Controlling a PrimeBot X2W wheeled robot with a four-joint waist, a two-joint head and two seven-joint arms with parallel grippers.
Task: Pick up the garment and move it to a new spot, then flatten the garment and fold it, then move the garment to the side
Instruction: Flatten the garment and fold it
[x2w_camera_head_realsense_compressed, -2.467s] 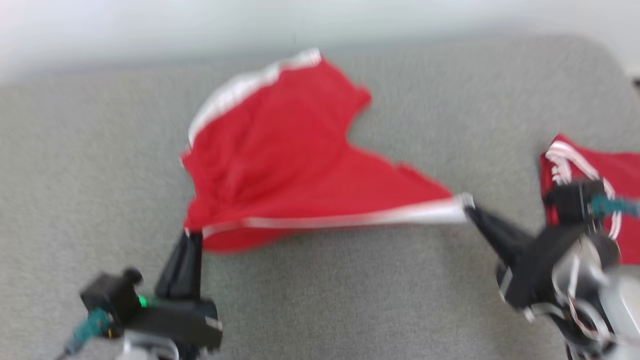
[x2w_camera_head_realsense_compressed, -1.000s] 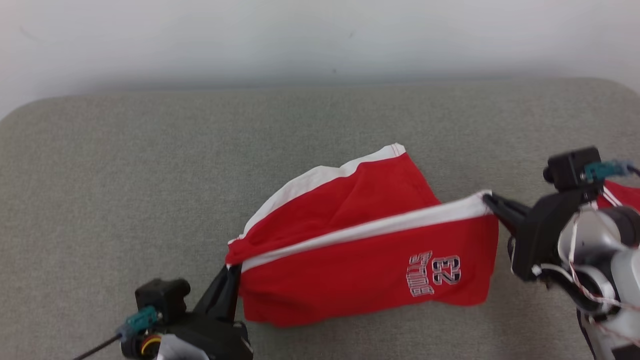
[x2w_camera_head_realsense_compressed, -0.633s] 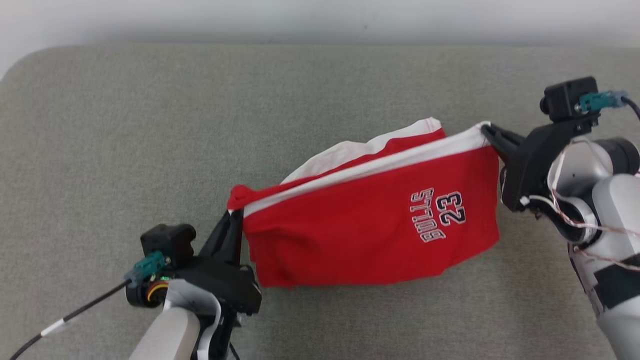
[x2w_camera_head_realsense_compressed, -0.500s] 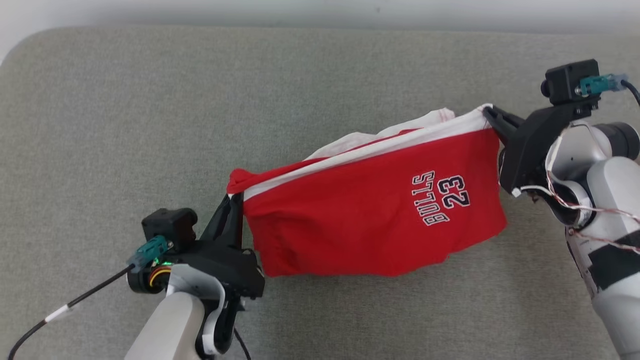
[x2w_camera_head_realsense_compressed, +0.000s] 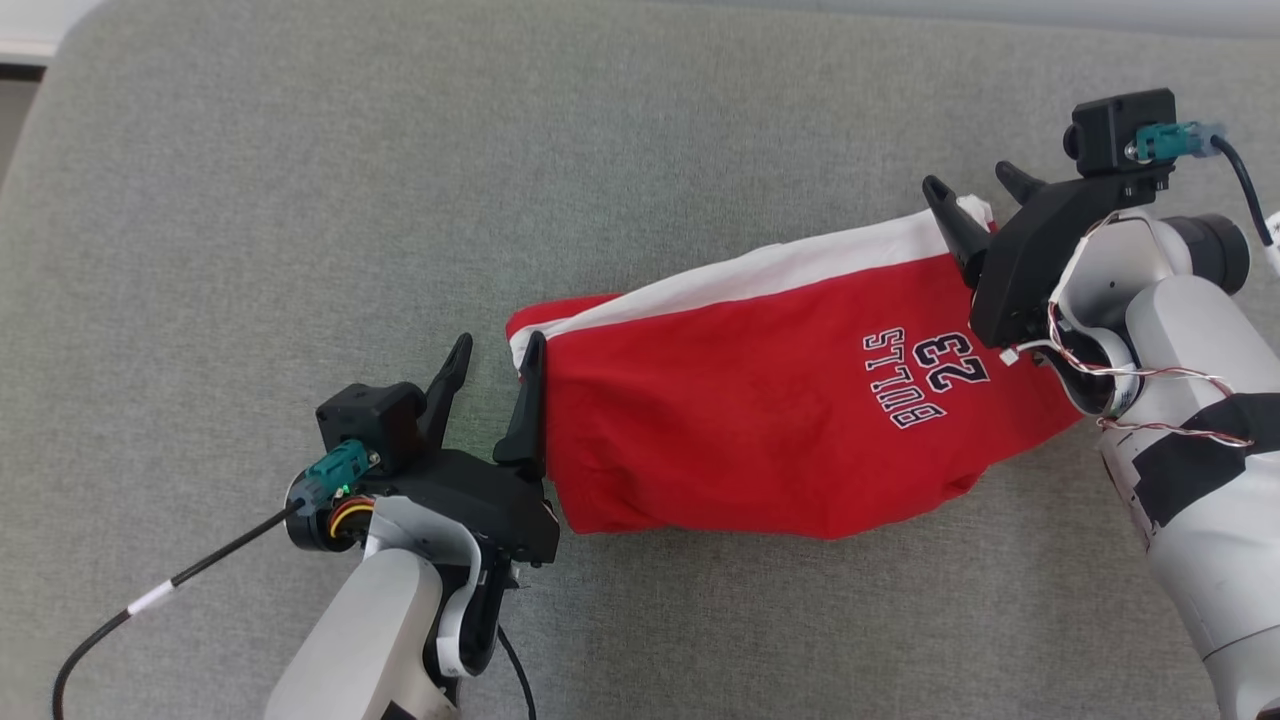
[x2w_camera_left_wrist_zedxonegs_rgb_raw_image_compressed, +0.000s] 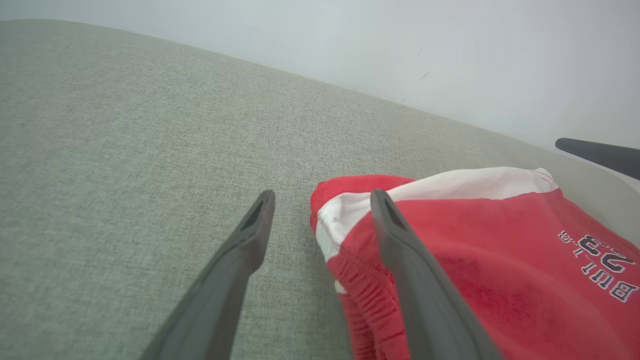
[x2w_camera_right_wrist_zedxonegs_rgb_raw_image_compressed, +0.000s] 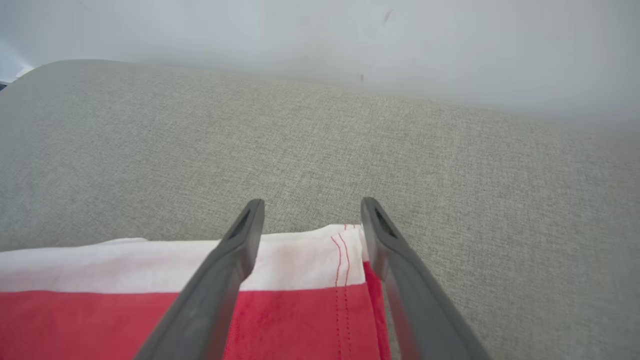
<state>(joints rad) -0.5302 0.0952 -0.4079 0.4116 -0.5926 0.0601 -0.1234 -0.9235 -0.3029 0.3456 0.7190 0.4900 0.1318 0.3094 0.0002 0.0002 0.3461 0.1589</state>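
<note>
So the grey fabric surface (x2w_camera_head_realsense_compressed: 250, 200) has the red garment (x2w_camera_head_realsense_compressed: 740, 420) lying on it (BULLS 23 print facing up). The left gripper (x2w_camera_head_realsense_compressed: 498, 345) sits at its left end, fingers spread wide, gripping nothing. The right gripper (x2w_camera_head_realsense_compressed: 967, 178) straddles the white-banded right corner, fingers wide too.

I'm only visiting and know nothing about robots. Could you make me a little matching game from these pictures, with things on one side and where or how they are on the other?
Things:
1. left gripper
2. right gripper
3. BULLS 23 print
4. white band

Descriptions:
A. runs along the garment's upper edge in the head view
B. open, at the garment's white right-hand corner
C. on the red cloth, near its right end
D. open, at the garment's left end

Pairs: 1-D, 2-B, 3-C, 4-A.
</note>
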